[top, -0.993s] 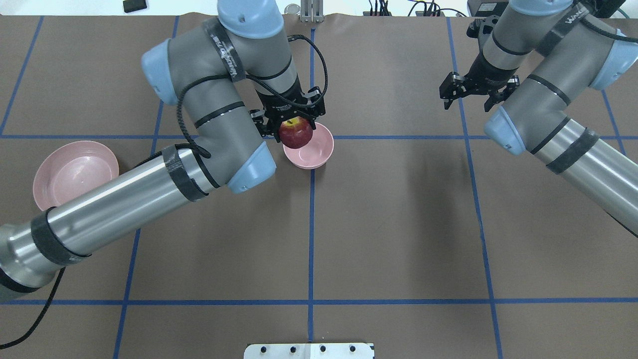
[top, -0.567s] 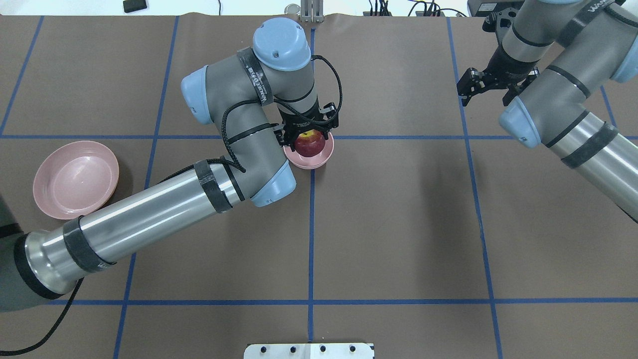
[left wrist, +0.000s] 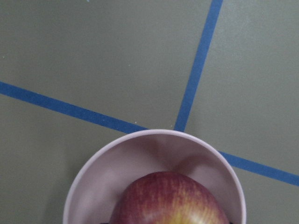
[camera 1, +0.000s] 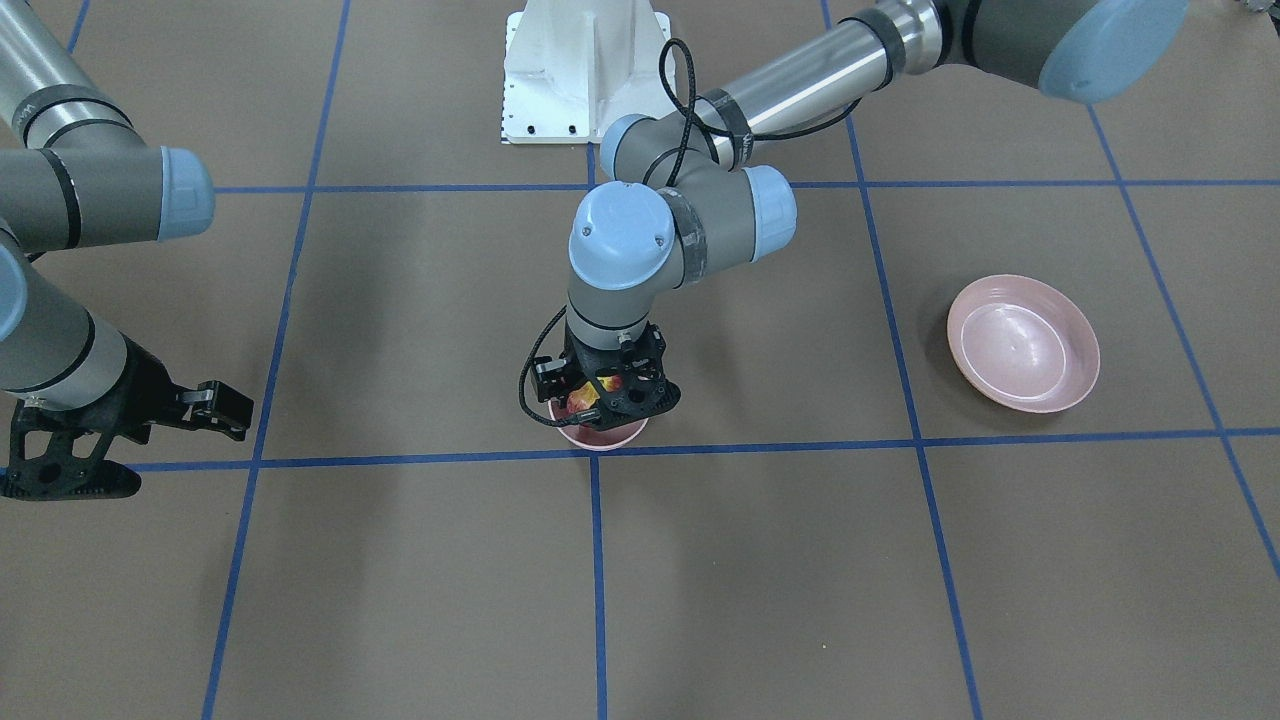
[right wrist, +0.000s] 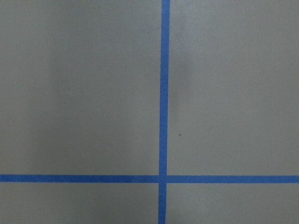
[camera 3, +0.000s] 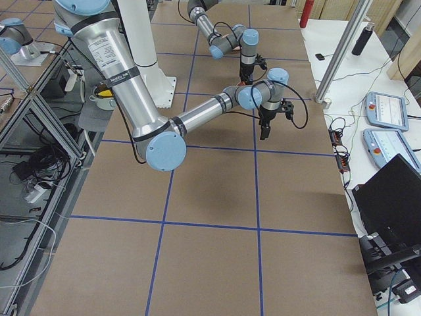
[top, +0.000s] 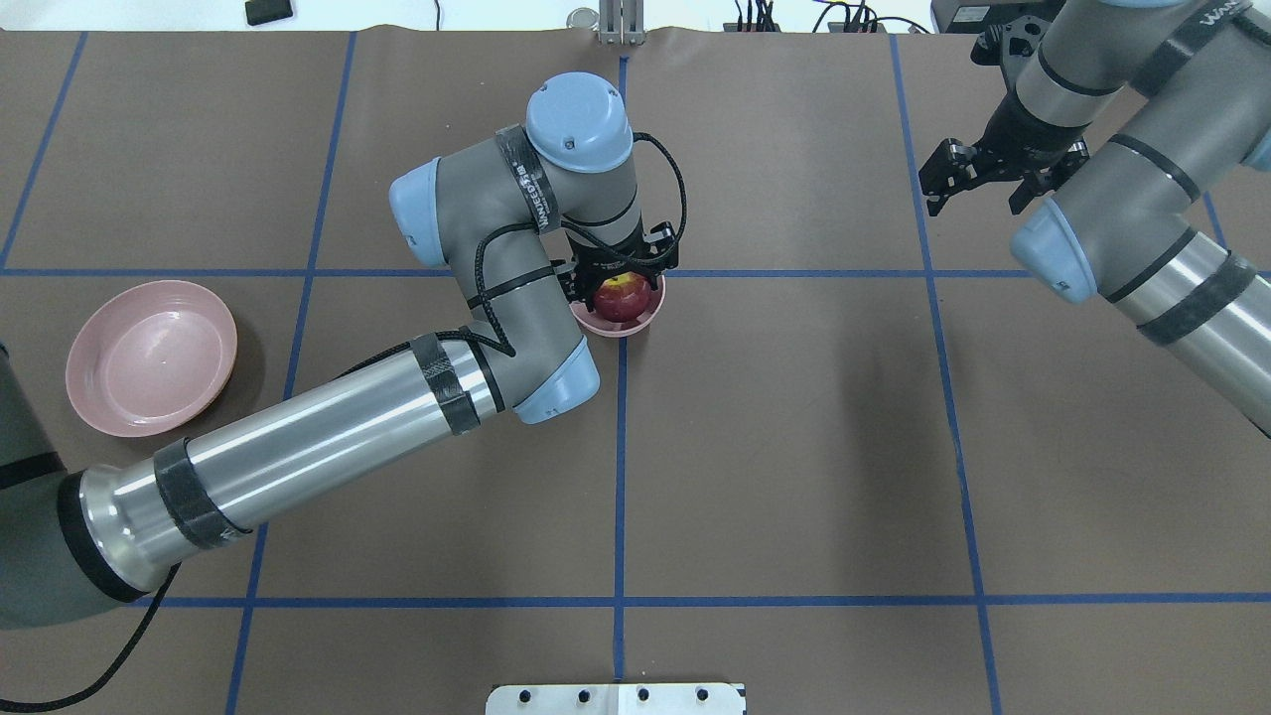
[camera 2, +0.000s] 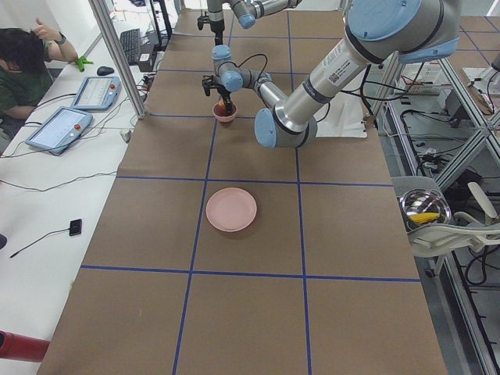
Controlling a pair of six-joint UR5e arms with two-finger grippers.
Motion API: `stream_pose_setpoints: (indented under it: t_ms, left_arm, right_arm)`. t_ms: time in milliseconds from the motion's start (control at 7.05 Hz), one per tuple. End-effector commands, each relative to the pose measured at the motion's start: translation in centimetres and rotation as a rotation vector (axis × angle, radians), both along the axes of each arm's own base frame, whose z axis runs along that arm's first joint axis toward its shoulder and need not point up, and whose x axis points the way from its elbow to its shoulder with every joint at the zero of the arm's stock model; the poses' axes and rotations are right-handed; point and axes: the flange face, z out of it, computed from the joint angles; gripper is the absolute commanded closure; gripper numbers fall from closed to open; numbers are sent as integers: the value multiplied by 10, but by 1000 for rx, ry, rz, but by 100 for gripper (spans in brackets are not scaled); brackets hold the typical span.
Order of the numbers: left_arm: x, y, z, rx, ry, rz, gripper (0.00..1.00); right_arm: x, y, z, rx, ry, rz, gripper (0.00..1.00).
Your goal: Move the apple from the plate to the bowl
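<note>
Apple (top: 619,296) is sitting low inside the bowl (top: 646,316), beside a crossing of blue tape lines (top: 794,273) near the middle of the desk (top: 794,447). The left claw (top: 619,283) is reaching down over the bowl and letting go of the apple. The plate (top: 151,357) is lying well apart on the robot's left. The right claw (top: 975,204) is hanging above the desk's far right, its fingers spread apart.

The right arm (camera 3: 197,115), near and large, reaches across the brown table (camera 3: 210,263); its right gripper (camera 3: 264,131) points down, close above a blue tape line (camera 3: 296,153); just behind its wrist the far left gripper (camera 3: 252,68) points down too; two tablets (camera 3: 387,107) and a laptop (camera 3: 388,197) sit at the table's side.
</note>
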Motion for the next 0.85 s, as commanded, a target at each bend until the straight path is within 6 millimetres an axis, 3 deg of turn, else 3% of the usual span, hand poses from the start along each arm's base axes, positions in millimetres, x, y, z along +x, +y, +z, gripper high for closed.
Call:
stream_pose_setpoints:
  t_ms: [0, 142, 284, 426, 709]
  left_arm:
    - [-2, -1, -1, 16, -9, -15, 1]
    - [-15, -3, -13, 32, 10, -25, 1]
    - [-53, 0, -13, 119, 24, 9, 1]
    - [-119, 14, -7, 166, -17, 33, 1]
    - [-240, 45, 35, 282, -148, 152, 1]
  right_arm:
    - [7, 0, -3, 7, -5, 5, 0]
    - [24, -3, 6, -7, 5, 25, 0]
    - [53, -11, 17, -19, 37, 12, 0]
    - [86, -12, 32, 4, 73, -69, 0]
    - [154, 18, 96, 31, 98, -149, 0]
